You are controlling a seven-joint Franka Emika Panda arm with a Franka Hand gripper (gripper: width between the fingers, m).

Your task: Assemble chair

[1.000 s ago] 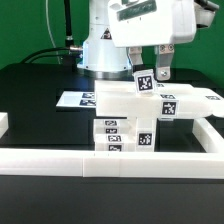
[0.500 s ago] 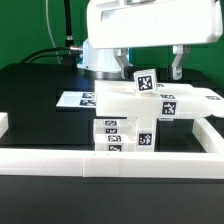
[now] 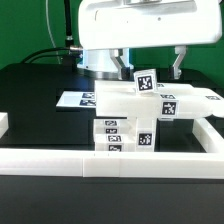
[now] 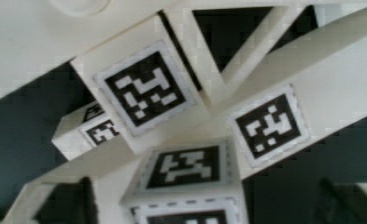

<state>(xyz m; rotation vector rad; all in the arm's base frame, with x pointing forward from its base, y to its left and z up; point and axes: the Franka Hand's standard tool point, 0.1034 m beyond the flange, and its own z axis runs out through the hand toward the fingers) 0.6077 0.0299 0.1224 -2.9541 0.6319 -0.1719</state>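
White chair [image 3: 120, 97], whole from outside, tags [image 4: 148, 88] large at wrist

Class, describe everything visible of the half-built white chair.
The chair is matte white plastic, partly assembled: a flat panel on top and stacked blocks beneath, with black-and-white square tags. One small tagged piece stands tilted on top. It rests on the black table, just behind the low white wall. The jaws hang open above.
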